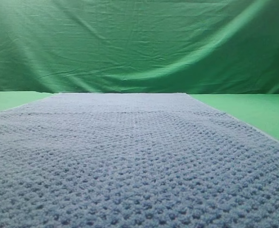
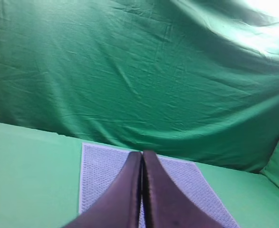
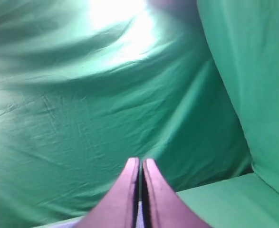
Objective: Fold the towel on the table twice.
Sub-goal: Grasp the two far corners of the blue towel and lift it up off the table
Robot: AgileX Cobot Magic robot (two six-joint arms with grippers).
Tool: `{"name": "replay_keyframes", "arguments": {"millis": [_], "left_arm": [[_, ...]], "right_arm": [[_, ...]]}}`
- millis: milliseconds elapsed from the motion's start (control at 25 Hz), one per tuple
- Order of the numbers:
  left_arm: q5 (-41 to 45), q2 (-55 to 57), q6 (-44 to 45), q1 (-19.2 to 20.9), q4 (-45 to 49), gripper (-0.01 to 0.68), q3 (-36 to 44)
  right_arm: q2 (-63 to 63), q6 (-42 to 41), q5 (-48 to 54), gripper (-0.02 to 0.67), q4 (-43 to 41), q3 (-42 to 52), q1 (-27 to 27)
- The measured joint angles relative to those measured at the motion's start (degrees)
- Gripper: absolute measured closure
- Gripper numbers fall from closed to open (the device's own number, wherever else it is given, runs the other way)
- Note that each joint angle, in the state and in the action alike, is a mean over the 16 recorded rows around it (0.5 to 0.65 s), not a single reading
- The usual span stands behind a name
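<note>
The blue-grey waffle-knit towel (image 1: pixel 129 161) lies spread flat on the green table (image 1: pixel 253 111), filling most of the exterior high view; no gripper appears there. In the left wrist view my left gripper (image 2: pixel 142 154) is shut, its dark fingers pressed together with nothing between them, held above the towel (image 2: pixel 101 171), whose far left corner shows below. In the right wrist view my right gripper (image 3: pixel 140 161) is also shut and empty, pointing at the backdrop; a sliver of the towel (image 3: pixel 72 222) shows at the bottom edge.
A wrinkled green backdrop cloth (image 1: pixel 139 42) hangs behind the table. Bare green table (image 2: pixel 30 171) shows left and right of the towel. A second green cloth panel (image 3: pixel 253 71) hangs at the right side.
</note>
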Motion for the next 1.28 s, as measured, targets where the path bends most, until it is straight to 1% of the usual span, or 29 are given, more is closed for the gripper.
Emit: {"name": "replay_keyframes", "arguments": {"millis": [160, 320, 600, 760, 920, 1080, 1280], "left_arm": [[4.7, 5.7, -0.5, -1.1, 2.5, 0.673, -5.2], [10.3, 13.4, -1.7, -2.3, 5.6, 0.673, -10.9], [16.9, 28.1, -3.9, -4.2, 9.5, 0.673, -18.1], [18.4, 36.2, -4.8, -4.8, 10.8, 0.673, -20.8], [19.7, 44.4, -5.2, -4.9, 12.2, 0.673, -23.7], [21.6, 52.9, -6.1, -4.9, 14.3, 0.673, -27.5], [23.8, 63.6, -7.5, -4.9, 17.4, 0.673, -32.7]], "right_arm": [[7.3, -2.0, 6.1, 0.649, -1.0, -6.1, 0.5], [17.3, -2.9, 14.2, 0.649, -3.3, -13.3, 0.7], [36.0, -0.5, 26.8, 0.649, -8.9, -24.7, 0.7], [44.9, 2.0, 31.4, 0.649, -13.1, -29.8, 1.1], [52.1, 5.6, 34.5, 0.649, -19.3, -34.2, 2.8], [58.5, 11.1, 36.3, 0.649, -27.1, -37.8, 6.1], [66.5, 18.2, 36.9, 0.649, -36.3, -41.5, 11.4]]}}
